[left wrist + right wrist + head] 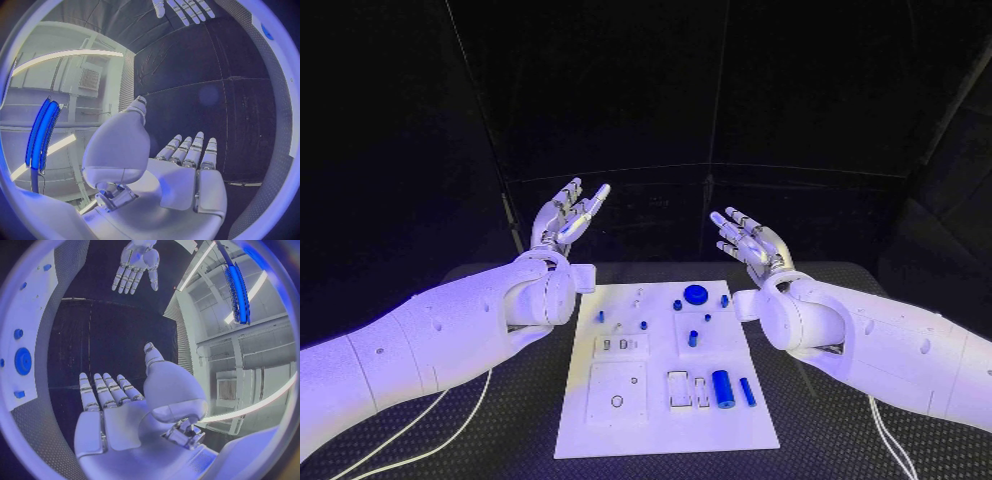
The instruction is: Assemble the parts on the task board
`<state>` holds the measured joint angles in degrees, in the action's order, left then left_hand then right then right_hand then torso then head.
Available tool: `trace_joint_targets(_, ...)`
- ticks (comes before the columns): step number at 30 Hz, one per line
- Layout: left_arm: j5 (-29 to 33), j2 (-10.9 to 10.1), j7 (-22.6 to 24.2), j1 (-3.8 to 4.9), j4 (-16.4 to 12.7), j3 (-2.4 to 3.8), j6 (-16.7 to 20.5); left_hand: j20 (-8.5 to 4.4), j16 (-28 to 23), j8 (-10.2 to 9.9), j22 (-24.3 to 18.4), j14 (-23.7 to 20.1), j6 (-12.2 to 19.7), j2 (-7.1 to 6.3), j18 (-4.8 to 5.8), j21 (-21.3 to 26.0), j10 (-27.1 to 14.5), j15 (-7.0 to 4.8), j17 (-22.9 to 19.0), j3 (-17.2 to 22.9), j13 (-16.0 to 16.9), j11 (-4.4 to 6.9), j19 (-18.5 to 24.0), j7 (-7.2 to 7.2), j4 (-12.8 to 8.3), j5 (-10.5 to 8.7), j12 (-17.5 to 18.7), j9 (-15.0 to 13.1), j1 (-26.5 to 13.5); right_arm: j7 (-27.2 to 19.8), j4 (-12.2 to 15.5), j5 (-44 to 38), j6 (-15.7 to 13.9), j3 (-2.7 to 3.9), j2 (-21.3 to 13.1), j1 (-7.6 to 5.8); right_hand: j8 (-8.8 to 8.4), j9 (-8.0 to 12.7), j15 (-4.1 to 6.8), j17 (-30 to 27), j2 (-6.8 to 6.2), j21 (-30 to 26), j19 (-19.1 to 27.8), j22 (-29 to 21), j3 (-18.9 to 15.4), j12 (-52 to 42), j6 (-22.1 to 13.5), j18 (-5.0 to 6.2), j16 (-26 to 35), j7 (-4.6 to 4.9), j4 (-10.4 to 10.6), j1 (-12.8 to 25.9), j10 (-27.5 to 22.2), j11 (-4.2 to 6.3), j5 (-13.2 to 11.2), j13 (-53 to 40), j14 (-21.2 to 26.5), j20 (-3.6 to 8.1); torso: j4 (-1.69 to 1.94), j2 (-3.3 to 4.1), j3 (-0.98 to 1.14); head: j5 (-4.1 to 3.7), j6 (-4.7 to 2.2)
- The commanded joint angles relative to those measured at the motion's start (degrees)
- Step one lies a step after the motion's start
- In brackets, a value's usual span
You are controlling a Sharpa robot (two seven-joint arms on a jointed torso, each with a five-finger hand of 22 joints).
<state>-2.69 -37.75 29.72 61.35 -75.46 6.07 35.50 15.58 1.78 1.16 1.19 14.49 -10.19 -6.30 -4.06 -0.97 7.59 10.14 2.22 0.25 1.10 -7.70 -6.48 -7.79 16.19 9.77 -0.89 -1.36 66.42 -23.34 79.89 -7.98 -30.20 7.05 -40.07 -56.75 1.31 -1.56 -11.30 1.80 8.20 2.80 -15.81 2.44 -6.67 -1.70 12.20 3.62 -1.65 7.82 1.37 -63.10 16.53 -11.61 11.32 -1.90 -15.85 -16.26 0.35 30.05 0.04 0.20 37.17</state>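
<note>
The white task board lies in the middle of the black table. Blue parts rest on it: a round disc near the far edge, a thick cylinder and a thin pin toward the near right, and small pegs in between. My left hand is raised above the table beyond the board's far left corner, fingers spread, holding nothing. My right hand is raised beyond the far right corner, fingers also apart and empty. The left hand and the right hand appear flat and open in their wrist views.
A white cable runs over the table at the near left under my left arm. The board's edge with blue parts shows in the right wrist view. A dark wall stands behind the table.
</note>
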Motion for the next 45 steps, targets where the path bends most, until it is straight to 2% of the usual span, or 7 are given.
trace_joint_targets(1,-2.5,0.2,2.2,0.18,0.4,0.17,-4.3,0.81,0.4,0.3,0.1,1.2,-0.9,0.26,-1.32,-0.5,0.3,0.39,0.2,0.2,0.1,-0.97,-0.3,-2.75,0.8,0.58,-0.3,-0.1,2.5,4.4,-1.7,-7.3,11.2,0.99,0.8,0.43,1.59,-0.9,-2.04,1.3,0.73,4.1,-11.6,2.0,1.6,-1.9,8.8,3.1,-2.9,8.01,-5.3,-10.4,13.0,-2.71,-0.8,-1.0,-16.3,-0.35,0.01,-0.03,0.0,-0.01,0.01)
trace_joint_targets(9,-2.5,0.2,2.2,0.18,0.4,0.17,-4.3,1.1,1.6,0.8,0.8,7.1,-3.6,2.26,-4.1,-1.6,3.4,1.12,1.2,1.4,0.5,-2.66,-3.4,-4.39,0.6,0.33,-0.8,-0.5,3.8,6.0,-3.5,-9.8,15.1,2.25,1.6,1.01,6.45,-3.0,1.76,2.3,0.53,10.5,-26.7,4.1,4.7,-6.4,33.9,6.99,-7.6,6.23,-11.1,-15.7,36.7,0.32,-0.5,-1.9,-39.1,0.01,0.01,-0.03,0.0,-0.01,0.01)
trace_joint_targets(10,-2.4,-0.7,1.6,0.09,0.9,0.15,-6.4,1.19,2.2,1.1,1.1,9.6,-5.4,2.83,-4.54,-2.2,5.3,1.28,1.6,1.6,0.7,-3.18,-4.9,-4.83,0.5,0.26,-1.1,-0.7,4.4,4.2,-6.6,-27.7,7.5,2.28,1.2,0.73,6.46,-2.8,2.2,2.2,0.59,11.2,-28.2,4.2,5.2,-6.2,36.1,6.98,-7.6,5.88,-11.7,-15.6,38.2,0.78,-0.4,-1.6,-40.8,0.45,0.05,0.52,-0.03,-0.13,-0.03)
trace_joint_targets(14,-2.4,-1.5,1.7,0.06,0.3,0.13,-6.1,1.28,5.9,3.3,3.3,24.5,-16.1,4.21,-4.91,-6.6,18.0,1.7,3.7,2.1,1.8,-5.27,-16.4,-5.92,-0.4,0.08,-3.5,-1.8,7.6,5.2,-7.4,-34.1,6.8,2.29,1.2,0.39,6.29,-2.4,4.08,2.5,0.43,13.0,-31.8,4.6,6.9,-5.8,39.8,7.01,-8.0,4.69,-14.0,-15.5,42.6,1.93,0.2,-1.6,-46.1,1.94,0.21,1.03,-0.05,-0.26,-0.12)
trace_joint_targets(19,-2.7,-2.9,1.9,0.03,-1.1,0.11,-5.9,0.86,9.0,6.1,6.2,36.1,-30.5,5.26,-6.07,-14.0,38.2,0.38,4.8,2.0,3.0,-4.94,-34.5,-5.68,-2.3,0.0,-7.0,-3.0,11.1,7.5,-8.2,-41.7,6.9,2.3,1.1,-0.43,5.58,-2.2,6.15,3.1,0.19,15.9,-36.3,5.5,9.3,-4.6,43.0,6.98,-8.6,3.83,-16.7,-14.1,47.2,3.35,0.4,-1.6,-52.4,4.3,0.46,1.97,-0.04,-0.24,-0.68)
trace_joint_targets(24,-4.3,-4.7,1.6,0.02,-3.4,0.11,-6.7,-1.3,10.6,7.2,7.1,44.7,-40.2,6.1,-6.57,-17.5,46.5,-2.36,6.1,1.6,2.8,-2.68,-43.5,-4.88,-4.0,0.0,-7.8,-3.1,13.2,11.9,-9.1,-52.3,8.5,2.31,1.5,-1.65,4.82,-2.3,8.28,4.7,-0.98,20.1,-41.3,7.4,10.5,-3.8,45.1,6.91,-10.5,3.03,-17.9,-13.1,51.0,4.71,0.3,-1.8,-59.6,6.74,0.69,3.17,-0.15,-0.35,-1.09)
trace_joint_targets(45,-6.2,-9.9,0.6,-0.13,-13.6,0.12,-8.9,-3.09,9.8,5.7,7.2,49.9,-43.8,6.47,-6.46,-18.8,51.2,-3.9,8.5,0.9,2.7,-1.38,-49.1,-4.03,-5.4,0.01,-6.2,-2.4,14.7,24.6,-7.0,-85.3,17.5,2.35,3.3,-3.63,2.38,-2.2,11.25,19.1,-5.97,37.4,-47.6,17.1,11.9,-1.9,46.4,6.76,-30.0,1.52,-17.6,-10.5,52.2,6.5,0.5,-2.0,-70.3,11.05,2.06,8.22,-1.16,-1.39,-1.02)
